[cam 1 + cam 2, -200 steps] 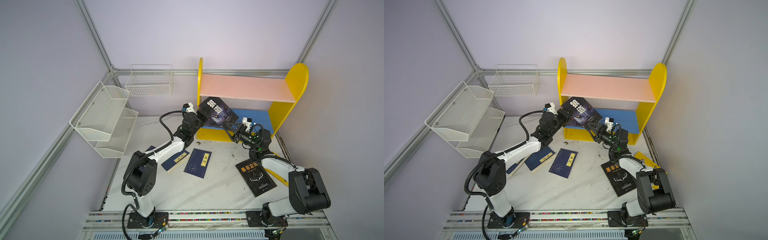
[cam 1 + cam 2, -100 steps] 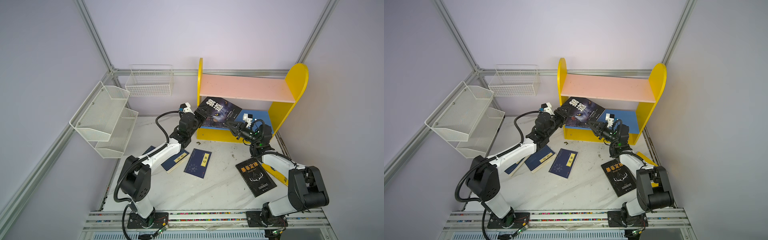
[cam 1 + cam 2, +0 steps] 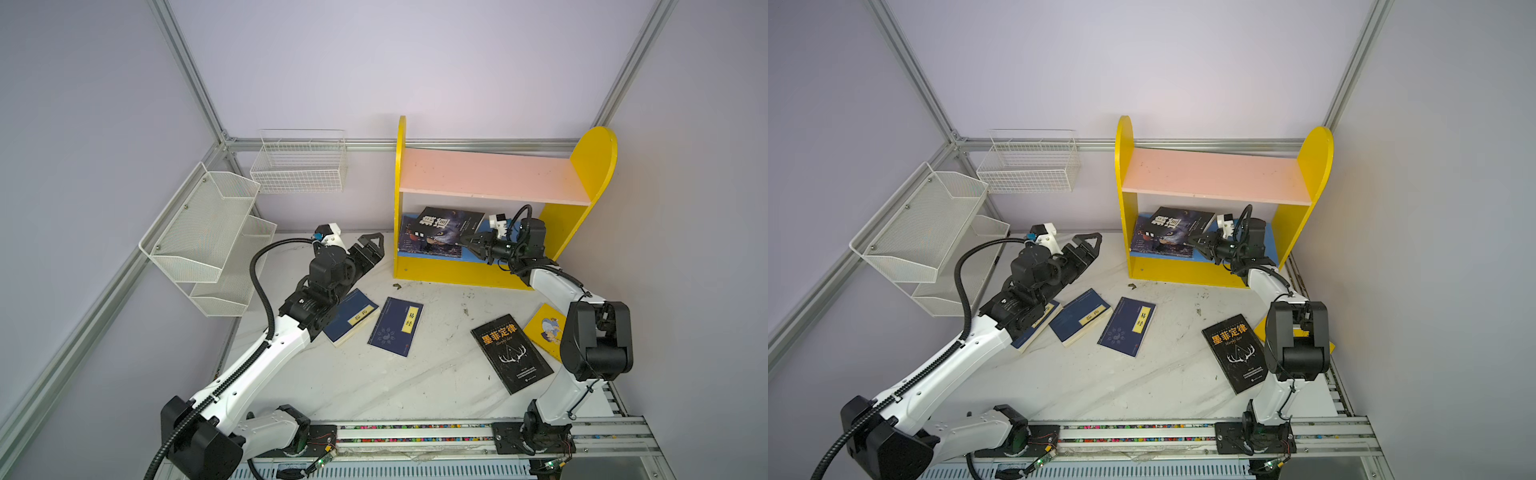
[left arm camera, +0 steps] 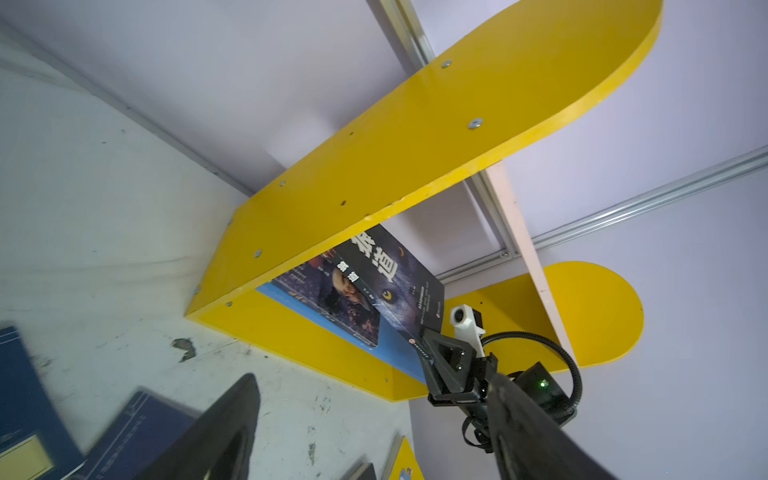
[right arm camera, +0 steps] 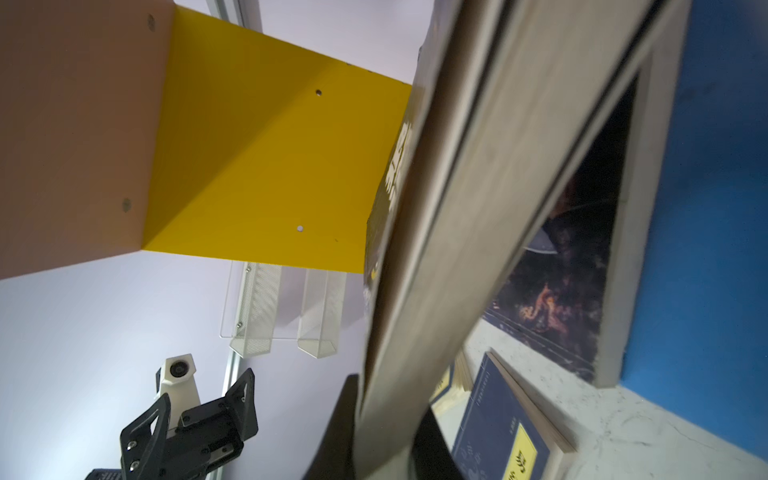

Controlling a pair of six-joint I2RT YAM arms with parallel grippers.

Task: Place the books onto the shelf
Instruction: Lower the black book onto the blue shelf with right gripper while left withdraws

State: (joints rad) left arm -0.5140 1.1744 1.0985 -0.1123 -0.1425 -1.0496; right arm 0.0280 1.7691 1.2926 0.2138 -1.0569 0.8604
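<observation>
The shelf point(image 3: 494, 176) point(image 3: 1217, 174) stands at the back with yellow sides, a pink upper board and a blue lower board. My right gripper point(image 3: 467, 242) point(image 5: 386, 424) is shut on the corner of a black wolf-cover book point(image 3: 446, 226) point(image 4: 386, 274). That book leans tilted in the lower tier over another dark book point(image 3: 411, 241) lying on the blue board. My left gripper point(image 3: 374, 248) point(image 4: 374, 415) is open and empty, left of the shelf. On the table lie navy books point(image 3: 351, 318) point(image 3: 397, 326), a black book point(image 3: 511, 353) and a yellow book point(image 3: 546, 330).
A white mesh tiered rack point(image 3: 208, 232) hangs on the left wall and a white wire basket point(image 3: 299, 164) on the back wall. A third navy book point(image 3: 1034, 324) lies partly under my left arm. The arms' base rail point(image 3: 415, 432) runs along the table's front edge.
My left gripper opened, let go of the black wolf-cover book and drew back to the left. My right gripper shut on the book's corner.
</observation>
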